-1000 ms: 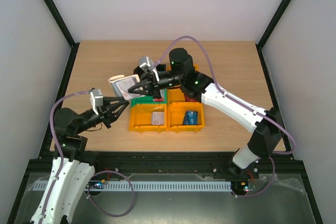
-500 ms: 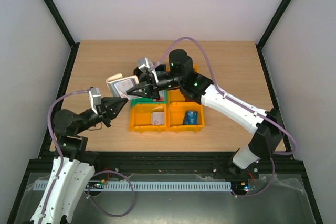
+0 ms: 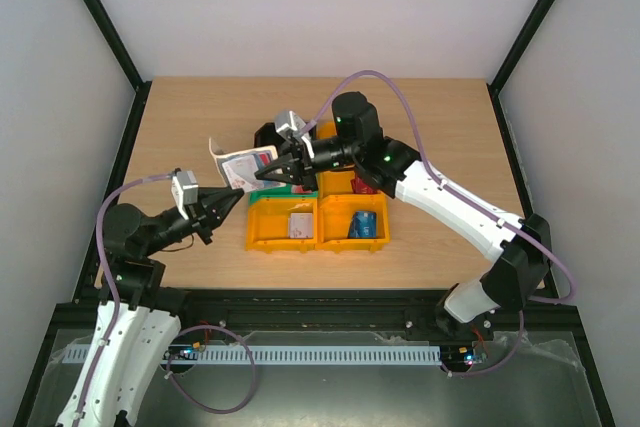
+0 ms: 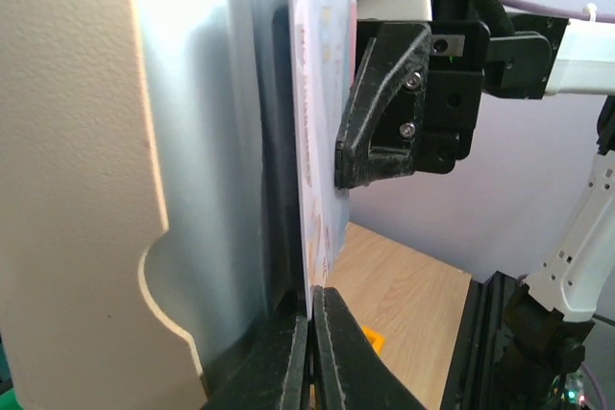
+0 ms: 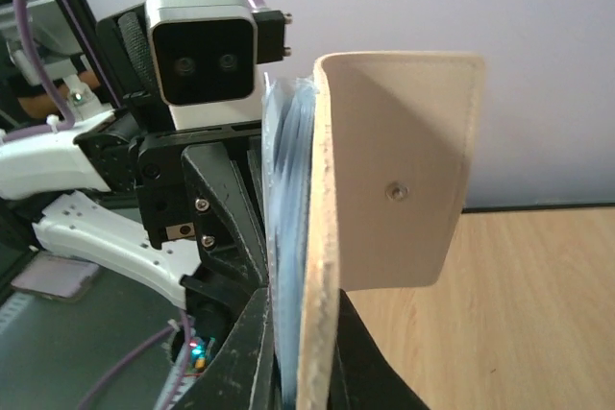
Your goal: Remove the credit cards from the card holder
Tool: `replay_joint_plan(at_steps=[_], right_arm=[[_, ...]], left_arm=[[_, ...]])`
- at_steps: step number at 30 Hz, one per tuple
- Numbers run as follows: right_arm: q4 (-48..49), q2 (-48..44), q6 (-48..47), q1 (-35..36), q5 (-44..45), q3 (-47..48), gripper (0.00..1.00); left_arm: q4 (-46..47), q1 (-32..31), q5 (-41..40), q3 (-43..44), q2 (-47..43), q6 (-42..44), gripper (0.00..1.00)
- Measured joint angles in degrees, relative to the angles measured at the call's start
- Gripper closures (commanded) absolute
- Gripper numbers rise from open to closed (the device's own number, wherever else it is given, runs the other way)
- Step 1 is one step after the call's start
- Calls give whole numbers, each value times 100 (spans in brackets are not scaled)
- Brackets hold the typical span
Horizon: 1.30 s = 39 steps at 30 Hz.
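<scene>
The card holder [image 3: 220,152] is held up in the air above the left side of the bins. My right gripper [image 3: 266,172] is shut on its edge. In the right wrist view the holder's tan flap [image 5: 394,189] stands upright between the jaws of my right gripper [image 5: 303,372]. A white-pink credit card [image 3: 248,162] sticks out of it. My left gripper [image 3: 238,198] is shut on that card's lower edge. In the left wrist view the card [image 4: 317,122] rises edge-on from my left gripper [image 4: 312,333], next to the pale holder [image 4: 192,189].
Orange bins [image 3: 270,238] stand mid-table. One holds a white-pink card [image 3: 300,224], another a blue card [image 3: 365,225]. A red card [image 3: 362,185] lies in a bin under the right arm. A black bin [image 3: 266,134] is behind. Bare wood surrounds them.
The right arm has drawn the holder to the right. More of the white-pink card now shows outside the holder, with the left gripper now pinching it.
</scene>
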Motion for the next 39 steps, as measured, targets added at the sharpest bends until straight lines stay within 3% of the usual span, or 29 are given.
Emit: replay_joint_plan(at_steps=[6, 13, 23, 30, 39], right_arm=[[-175, -44, -61, -203, 4, -4, 98], [114, -616, 468, -1185, 415, -398, 98], [809, -1174, 2260, -2376, 2164, -942, 98], [590, -1615, 3165, -2455, 3106, -1071, 98], [350, -1631, 3482, -2682, 3661, -828, 98]], left_arm=[[-525, 2, -55, 133, -68, 505, 98], [-1128, 4, -402, 153, -83, 916, 98], [-1617, 55, -1073, 245, 214, 533, 98], [-2468, 103, -1556, 994, 608, 415, 98], [-2385, 496, -1655, 1589, 1132, 413, 98]])
